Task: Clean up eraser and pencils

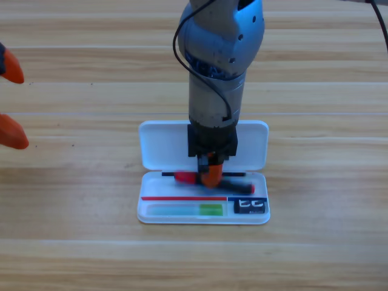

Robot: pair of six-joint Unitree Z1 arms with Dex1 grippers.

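Nearest the camera, along the front row of the white case (151,215), the pale pencil (185,210) with its green end lies flat, and the eraser (250,207) sits just beside it in the right-hand pocket; both look stowed. Behind them, in the rear row of the tray, the red-and-black pencil (212,182) lies slightly tilted, its red end to the left and its dark end dipping to the right. The right gripper (210,174) points straight down on the middle of this pencil, one orange jaw showing in front of it; the jaws are opening and letting the pencil go. The main risk, as a judgement, is that the pencil is not fully seated: if the gripper lifts before the jaws are clear, it could drag the pencil out or tip the light case, shaking the eraser loose. A release onto the divider could leave the pencil askew and block the lid (160,145), which stands open behind. Farther off, the left gripper (9,103) waits at the left edge, its jaws spread.
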